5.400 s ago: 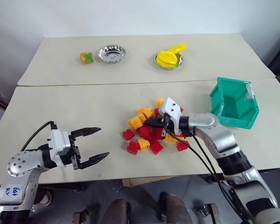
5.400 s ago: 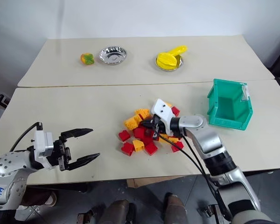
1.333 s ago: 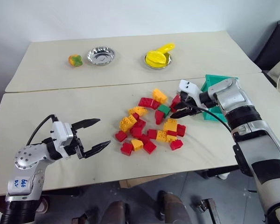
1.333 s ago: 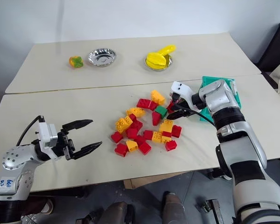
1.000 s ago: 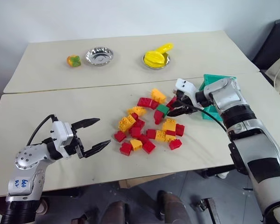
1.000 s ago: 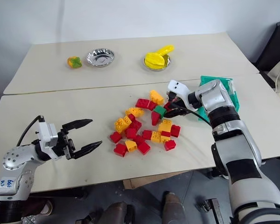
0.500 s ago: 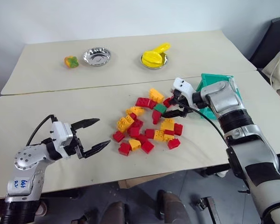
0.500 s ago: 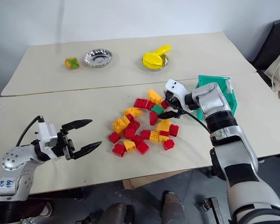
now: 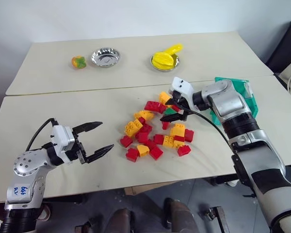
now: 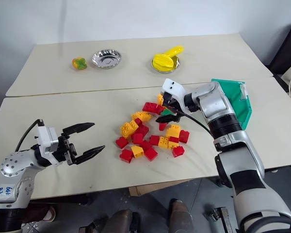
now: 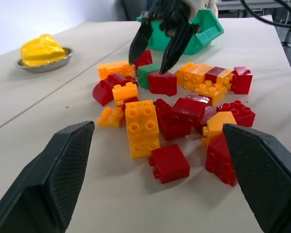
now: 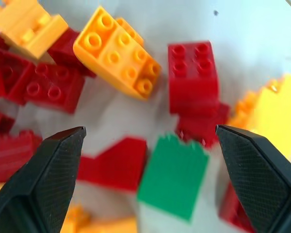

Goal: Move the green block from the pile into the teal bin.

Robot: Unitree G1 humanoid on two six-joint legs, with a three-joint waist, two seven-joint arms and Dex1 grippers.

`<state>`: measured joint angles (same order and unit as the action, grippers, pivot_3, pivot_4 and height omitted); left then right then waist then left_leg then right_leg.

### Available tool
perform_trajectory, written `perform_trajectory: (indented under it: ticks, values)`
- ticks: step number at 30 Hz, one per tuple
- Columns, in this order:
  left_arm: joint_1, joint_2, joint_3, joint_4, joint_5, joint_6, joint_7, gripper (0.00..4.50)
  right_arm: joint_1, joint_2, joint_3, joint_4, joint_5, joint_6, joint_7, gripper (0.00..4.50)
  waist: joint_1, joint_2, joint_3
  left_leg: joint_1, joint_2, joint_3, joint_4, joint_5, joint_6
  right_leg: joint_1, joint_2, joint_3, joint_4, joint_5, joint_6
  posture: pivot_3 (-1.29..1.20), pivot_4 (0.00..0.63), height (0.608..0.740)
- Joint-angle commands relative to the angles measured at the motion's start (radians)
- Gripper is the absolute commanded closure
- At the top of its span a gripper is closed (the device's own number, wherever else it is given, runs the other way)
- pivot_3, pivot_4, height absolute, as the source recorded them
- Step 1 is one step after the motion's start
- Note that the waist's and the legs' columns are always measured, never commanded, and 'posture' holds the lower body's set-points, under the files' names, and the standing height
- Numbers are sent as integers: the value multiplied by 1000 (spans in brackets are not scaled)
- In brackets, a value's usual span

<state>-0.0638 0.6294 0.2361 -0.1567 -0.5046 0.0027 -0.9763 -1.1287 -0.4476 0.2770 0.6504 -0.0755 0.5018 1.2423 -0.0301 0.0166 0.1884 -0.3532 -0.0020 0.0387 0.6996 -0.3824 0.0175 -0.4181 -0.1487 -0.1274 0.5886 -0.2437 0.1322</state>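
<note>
Right gripper (image 9: 176,109): we hold it spread wide, empty, poised directly over the green block (image 12: 175,176), straddling it for a grasp. Block lies in the pile (image 9: 157,129), teal bin (image 9: 242,92) beside.

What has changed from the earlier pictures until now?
The right end effector left the pile, opened, and moved over the green block. The pile got spread out. The left end effector stayed open, unmoved.
</note>
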Motion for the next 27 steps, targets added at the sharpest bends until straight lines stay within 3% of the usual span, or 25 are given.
perform_trajectory:
  ticks: [1,9,17,27]
  values:
    - [0,-4,13,-22,-1,-17,7,0,-18,-6,8,63,-15,-30,-18,25,3,0,0,0,0,0,0,0,0,0,0,0,0,0,0,0,150,740]
    - [11,-8,9,-34,0,-17,17,0,-78,-10,-14,164,14,141,1,25,2,0,0,-1,0,1,0,0,0,0,0,-1,0,0,0,0,150,740]
    - [-3,-24,-9,-18,9,-27,21,0,-133,17,-31,246,7,240,-115,25,1,0,0,-1,0,1,0,0,0,0,0,-1,0,0,0,0,150,740]
    - [-18,-37,-18,-19,17,-27,28,0,-135,54,0,279,-23,63,-105,25,-7,0,0,0,0,2,0,0,0,0,0,-1,0,0,0,0,150,740]
